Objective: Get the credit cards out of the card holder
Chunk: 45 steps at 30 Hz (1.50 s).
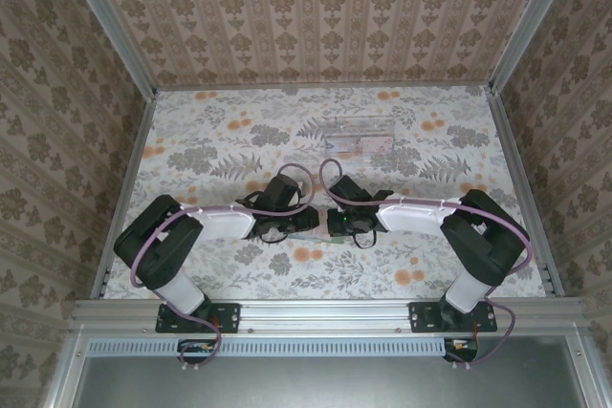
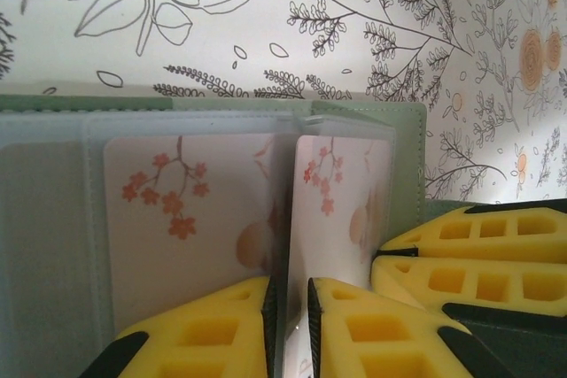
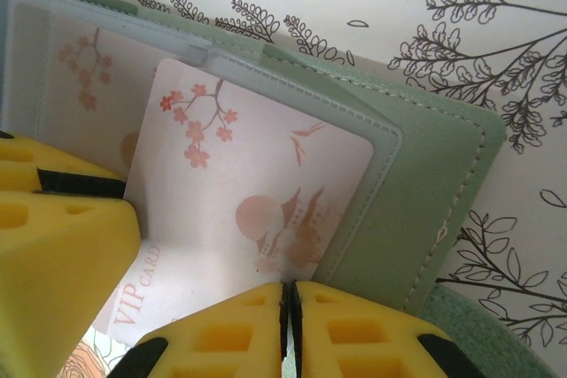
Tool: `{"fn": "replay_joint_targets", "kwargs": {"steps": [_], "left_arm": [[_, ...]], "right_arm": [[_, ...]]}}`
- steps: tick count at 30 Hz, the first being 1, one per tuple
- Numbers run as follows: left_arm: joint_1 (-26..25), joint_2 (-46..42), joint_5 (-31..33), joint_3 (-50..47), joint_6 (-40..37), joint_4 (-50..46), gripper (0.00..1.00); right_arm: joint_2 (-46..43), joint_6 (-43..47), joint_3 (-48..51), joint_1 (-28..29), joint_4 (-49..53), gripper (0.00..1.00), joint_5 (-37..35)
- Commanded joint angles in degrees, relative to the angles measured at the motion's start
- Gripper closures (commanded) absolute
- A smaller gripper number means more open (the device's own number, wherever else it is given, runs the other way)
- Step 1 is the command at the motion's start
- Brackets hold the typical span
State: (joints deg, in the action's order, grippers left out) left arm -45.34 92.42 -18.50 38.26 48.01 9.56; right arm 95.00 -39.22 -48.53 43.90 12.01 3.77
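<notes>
Middle: left pincer [image 2: 288, 325] and right pincer [image 3: 288, 325] crowd together on the card holder [image 3: 416, 210]; only a tight gap between them.
Behind: clear tray [image 1: 359, 136] stands in the way.
Sides: bench [image 1: 191, 150] is open to pass.

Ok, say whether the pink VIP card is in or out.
Partly out: pink VIP card lies skewed, far end under the card holder sleeve, VIP corner exposed.

Left hand [image 2: 289, 307] and right hand [image 3: 289, 307] meet, both slightly open.

Walls [image 1: 316, 16]: brown paper with leafy patterns.
Table [image 1: 220, 140]: white cloth, grey leaves, orange flowers.
Frame [image 1: 325, 312]: shiny metal bars.
Light: bright, soft.
</notes>
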Motion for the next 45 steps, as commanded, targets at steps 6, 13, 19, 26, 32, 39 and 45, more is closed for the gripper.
{"fn": "replay_joint_targets", "kwargs": {"steps": [6, 13, 19, 26, 32, 39, 45], "left_arm": [[-0.54, 1.7, -2.35, -0.96, 1.56, 2.68, 0.82], [-0.1, 1.19, -2.43, -1.96, 2.51, 3.14, 1.0], [1.17, -0.2, -2.35, -3.08, 2.2, 2.56, 1.0], [3.15, -1.87, -2.46, -3.59, 0.62, 0.59, 1.0], [5.45, -3.38, -2.83, -4.31, -1.02, -0.83, 1.0], [6.93, -4.32, -3.55, -4.1, -3.19, -2.49, 1.0], [7.3, -4.29, -4.48, -4.25, -2.82, -1.67, 1.0]], "right_arm": [[1.47, -0.02, 0.2, 0.27, 1.07, 0.85, -0.99], [1.33, -0.06, 0.38, 0.29, 1.1, 0.86, -1.09], [1.2, -0.11, 0.9, 0.2, 1.06, 0.86, -1.26], [0.67, -0.33, 1.75, 0.06, 0.84, 0.86, -1.26], [0.42, -0.37, 1.83, -0.04, 0.92, 0.86, -1.35], [0.47, -0.42, 1.78, 0.04, 0.89, 0.86, -1.23], [0.48, -0.42, 1.73, 0.04, 0.91, 0.86, -1.3]]}}
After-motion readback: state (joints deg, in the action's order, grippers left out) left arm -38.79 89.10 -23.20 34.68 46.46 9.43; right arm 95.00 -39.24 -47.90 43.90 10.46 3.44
